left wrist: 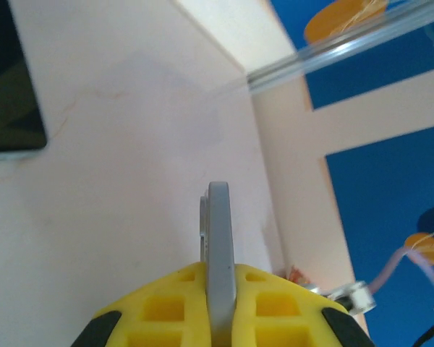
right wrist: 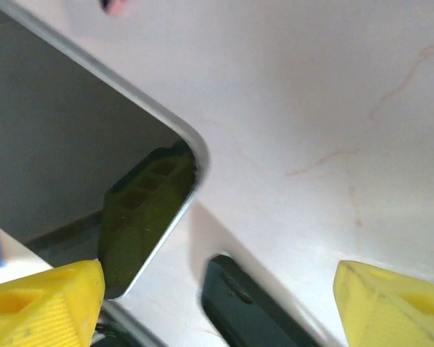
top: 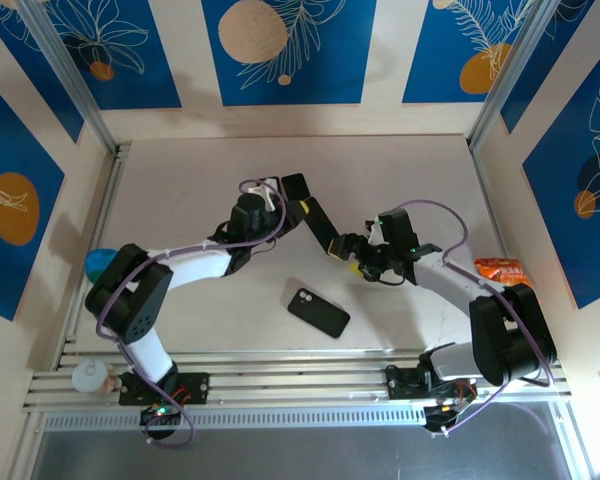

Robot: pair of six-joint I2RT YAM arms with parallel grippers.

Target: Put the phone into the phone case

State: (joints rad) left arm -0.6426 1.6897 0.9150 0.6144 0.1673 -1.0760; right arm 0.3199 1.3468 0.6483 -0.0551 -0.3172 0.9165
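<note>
Centrally above the counter [top: 180, 180], the phone [top: 323, 228] is held off the surface between the two arms. Its long axis runs diagonally from far-left to near-right, with the lower end toward the right arm. The left claw [top: 302, 205] is seen at the phone's far-left end. In the left wrist view that claw [left wrist: 218, 273] is pressed together on the phone [left wrist: 218, 217], which appears edge-on as a thin grey strip between the yellow fingers [left wrist: 173, 303]. The right claw [top: 358, 258] is placed at the phone's near-right end. In the right wrist view this claw [right wrist: 224, 289] is spread wide, and a rounded corner of the phone [right wrist: 72, 144] is seen beside the left finger [right wrist: 43, 303], which is mirrored in the glass. Whether that finger touches the phone cannot be told.

The phone case [top: 318, 312] is laid flat near the counter's near edge, between the arm bases and just below the held phone. Its long axis is also angled far-left to near-right, with the camera cutout at the far-left end. An orange packet [top: 500, 268] is seen at the right edge.
</note>
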